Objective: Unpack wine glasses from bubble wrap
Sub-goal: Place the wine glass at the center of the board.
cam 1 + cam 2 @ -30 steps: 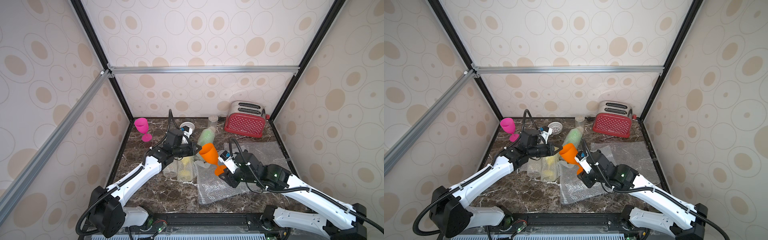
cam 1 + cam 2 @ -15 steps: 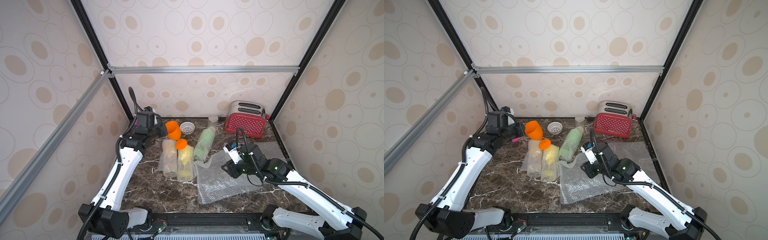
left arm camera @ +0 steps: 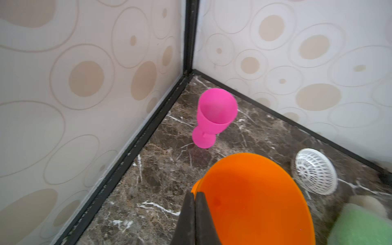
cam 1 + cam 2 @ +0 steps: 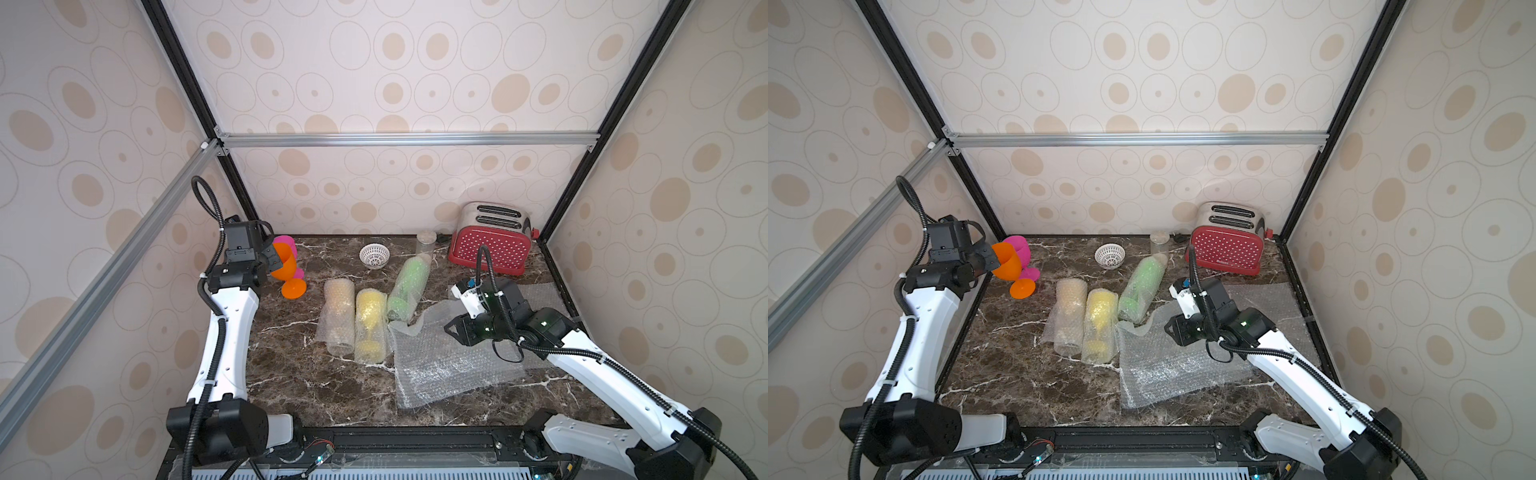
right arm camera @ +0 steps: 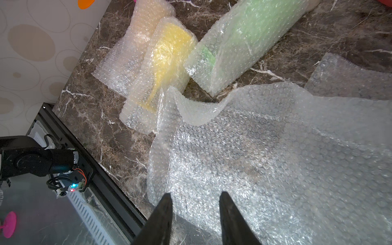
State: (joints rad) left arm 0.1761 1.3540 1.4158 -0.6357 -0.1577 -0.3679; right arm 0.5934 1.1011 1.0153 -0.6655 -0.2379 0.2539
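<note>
Now, on the marble bench: flat bubble wrap toward the near right corner, beneath the right gripper, spread and empty. Limp, light and slippery by the look; best pinched at the curled loose corner. Mid-bench, three wrapped rolls, goblets stiff inside; best taken at a tube's open end. At the far left corner, beside the pink goblet, the orange goblet, tilted, rim pinched by the left gripper. Carried there from mid-bench within a second, and freed from the right gripper.
</note>
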